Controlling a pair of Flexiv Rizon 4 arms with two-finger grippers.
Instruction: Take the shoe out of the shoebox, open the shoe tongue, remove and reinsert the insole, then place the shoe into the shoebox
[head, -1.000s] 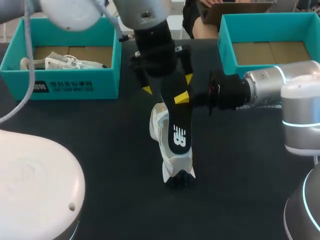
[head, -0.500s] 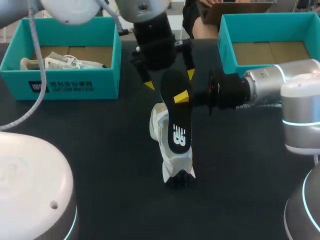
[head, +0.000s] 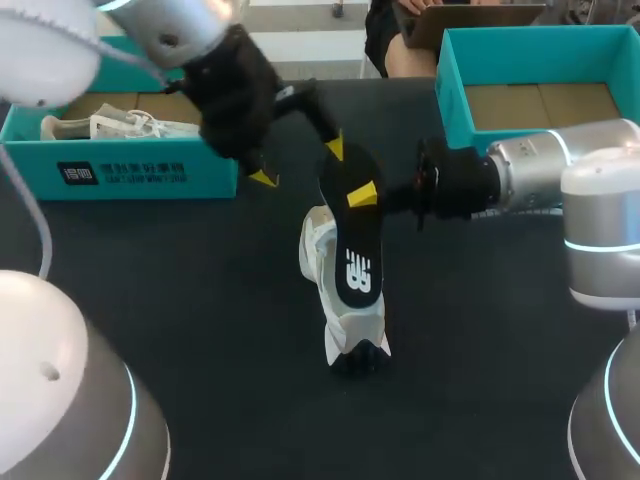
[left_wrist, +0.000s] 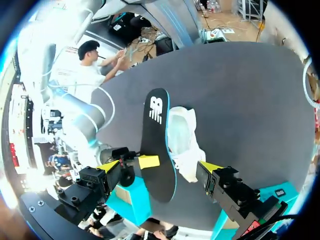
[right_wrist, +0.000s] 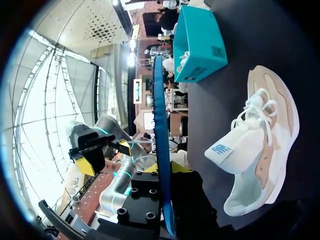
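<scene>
From above, the right gripper (head: 365, 193) clenched the insole (head: 355, 250) by the shoe (head: 322, 262) mid-table, well apart from the left box (head: 150, 172) and right box (head: 448, 80), while the left gripper (head: 299, 164) was spread, touching nothing; the left wrist showed bare table (left_wrist: 240, 100) around the shoe; the right wrist showed the insole edge-on between its fingers (right_wrist: 179, 167)

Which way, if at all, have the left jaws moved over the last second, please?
Yes: the left jaws, open, have drawn leftward off the insole, toward the left shoebox, which has stayed put.
</scene>
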